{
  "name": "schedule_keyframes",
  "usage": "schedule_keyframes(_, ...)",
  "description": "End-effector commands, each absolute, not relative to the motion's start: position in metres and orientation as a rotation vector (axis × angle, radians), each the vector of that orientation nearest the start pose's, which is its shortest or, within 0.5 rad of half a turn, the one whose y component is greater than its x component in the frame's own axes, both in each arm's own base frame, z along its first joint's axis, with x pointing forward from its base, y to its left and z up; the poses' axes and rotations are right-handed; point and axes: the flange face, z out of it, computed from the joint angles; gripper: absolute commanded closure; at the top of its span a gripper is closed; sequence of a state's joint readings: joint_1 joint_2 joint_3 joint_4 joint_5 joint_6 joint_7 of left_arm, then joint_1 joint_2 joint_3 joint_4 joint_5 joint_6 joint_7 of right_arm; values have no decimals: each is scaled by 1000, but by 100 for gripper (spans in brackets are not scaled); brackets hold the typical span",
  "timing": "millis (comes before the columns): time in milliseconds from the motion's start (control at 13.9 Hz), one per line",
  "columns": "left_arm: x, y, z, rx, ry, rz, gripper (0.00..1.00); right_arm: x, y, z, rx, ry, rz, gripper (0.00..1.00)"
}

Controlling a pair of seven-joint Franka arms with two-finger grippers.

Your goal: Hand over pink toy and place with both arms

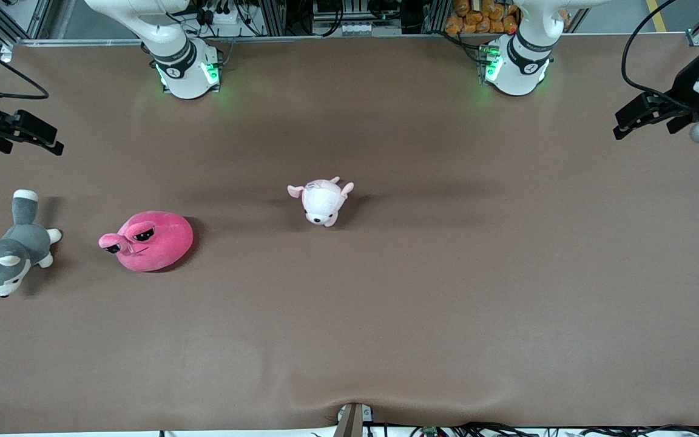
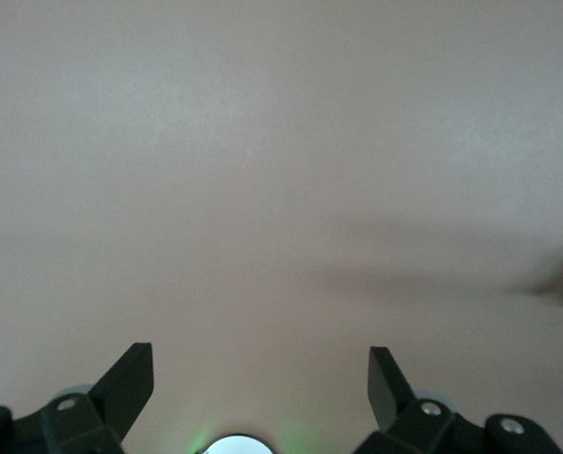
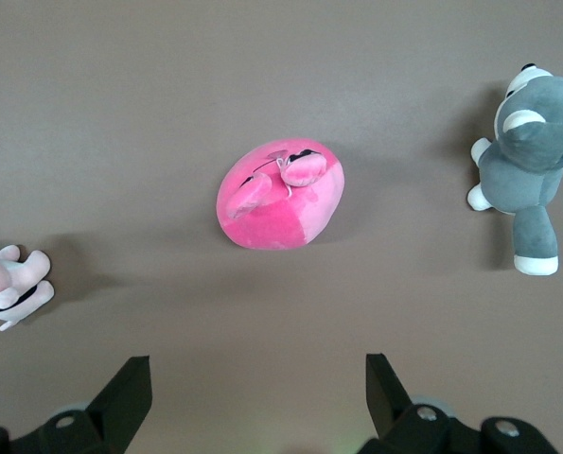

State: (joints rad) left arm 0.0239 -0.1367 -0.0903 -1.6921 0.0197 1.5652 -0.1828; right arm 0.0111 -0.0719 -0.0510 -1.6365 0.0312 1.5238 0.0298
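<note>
The pink toy, a round hot-pink plush with sleepy black eyes, lies on the brown table toward the right arm's end. It also shows in the right wrist view. My right gripper hangs open and empty over the table at the right arm's end, apart from the toy; its open fingers frame bare table in the right wrist view. My left gripper hangs open and empty over the left arm's end of the table. The left wrist view shows its spread fingers over bare table only.
A grey-white husky plush lies beside the pink toy at the right arm's end of the table; it shows in the right wrist view. A small pale pink puppy plush lies near the table's middle.
</note>
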Motion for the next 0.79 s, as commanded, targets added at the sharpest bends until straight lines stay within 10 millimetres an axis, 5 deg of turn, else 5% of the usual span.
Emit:
schedule_keyframes(0, 524, -32, 647, -3100, -169, -18, 0, 525, -18, 627, -3121, 126, 43, 0)
schedule_keyframes(717, 536, -29, 634, -3093, -175, 16, 0, 532, -17, 624, -3104, 217, -5, 0)
